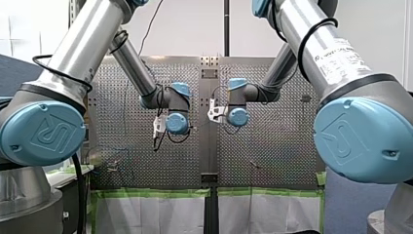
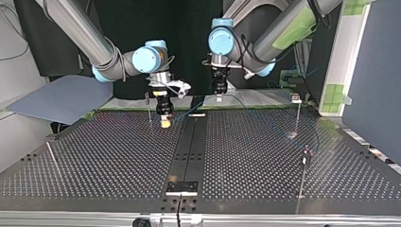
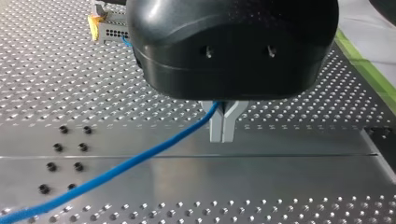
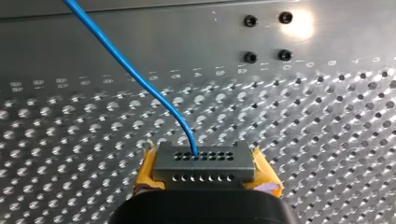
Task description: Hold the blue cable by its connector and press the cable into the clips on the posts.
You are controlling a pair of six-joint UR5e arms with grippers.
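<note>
Table [image 2: 118, 156] lies under both my tools. Its posts [image 2: 298, 113] stand out to the sides of them, and their clips [image 2: 295, 98] look empty to me. My left tool [image 3: 222, 123] is pinched on the blue cable [image 3: 116, 170]. My right tool [image 2: 165, 122] squeezes the grey connector [image 4: 205, 161] between yellow pads. Holding is done; pressing is left.

A perforated table [image 2: 104, 156] carries a smooth strip [image 2: 187, 151] down its middle, with green tape [image 1: 146, 193] along one edge.
</note>
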